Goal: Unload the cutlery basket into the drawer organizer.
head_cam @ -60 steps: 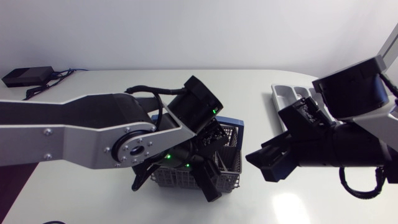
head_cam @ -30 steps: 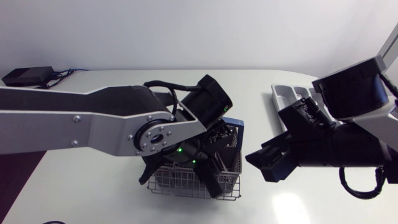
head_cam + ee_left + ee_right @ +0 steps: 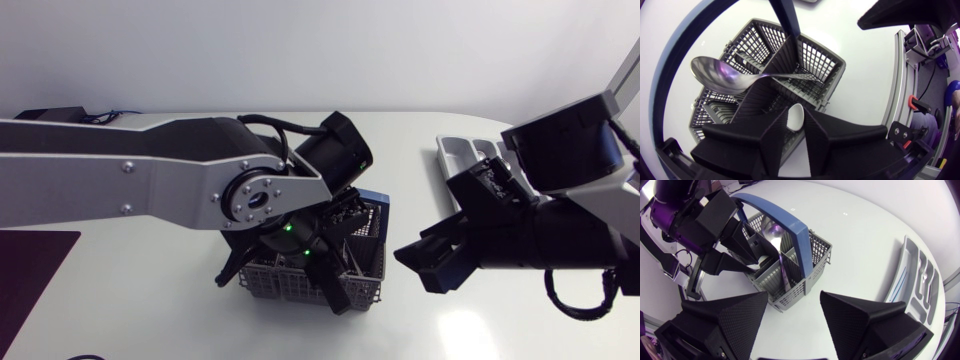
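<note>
The grey cutlery basket (image 3: 265, 285) with a blue handle (image 3: 785, 220) stands mid-table. My left gripper (image 3: 325, 270) is down inside it, open. In the left wrist view a small white spoon (image 3: 796, 117) stands between the fingers (image 3: 752, 100). A large metal spoon (image 3: 720, 77) leans across the basket (image 3: 825, 55) beside them. My right gripper (image 3: 425, 265) hangs open and empty to the right of the basket (image 3: 817, 255). The grey drawer organizer (image 3: 465, 155) lies at the far right, partly hidden by my right arm.
In the right wrist view the organizer (image 3: 920, 285) shows several long compartments near the table's right edge. White tabletop lies between it and the basket. A black box with cables (image 3: 45, 115) sits at the far left corner.
My left arm's upper links swung right over the basket while its gripper stayed inside it. The basket shifted slightly. My right arm held still.
</note>
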Robot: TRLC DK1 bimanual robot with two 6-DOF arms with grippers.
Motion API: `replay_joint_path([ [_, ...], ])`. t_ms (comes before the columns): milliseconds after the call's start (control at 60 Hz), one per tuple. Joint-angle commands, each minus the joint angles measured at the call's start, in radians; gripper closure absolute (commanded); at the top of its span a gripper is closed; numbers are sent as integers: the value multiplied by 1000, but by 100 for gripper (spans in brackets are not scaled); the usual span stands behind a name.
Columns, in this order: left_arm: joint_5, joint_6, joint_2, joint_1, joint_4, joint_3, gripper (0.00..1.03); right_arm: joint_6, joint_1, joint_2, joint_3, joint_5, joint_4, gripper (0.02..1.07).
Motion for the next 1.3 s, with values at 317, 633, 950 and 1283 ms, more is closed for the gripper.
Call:
replay_joint_path([
  [317, -12, 2, 23, 20, -41, 23, 88, -14, 15, 4, -37, -7, 10, 31],
  [633, 5, -7, -117, 72, -48, 32, 100, -18, 17, -9, -35, -6, 10, 31],
  [950, 239, -34, -379, 147, 0, -25, 100, -35, 36, -112, -29, 4, 79, 31],
  [1283, 561, -79, -410, 178, 25, -36, 100, -294, 81, -195, 14, -27, 39, 21],
])
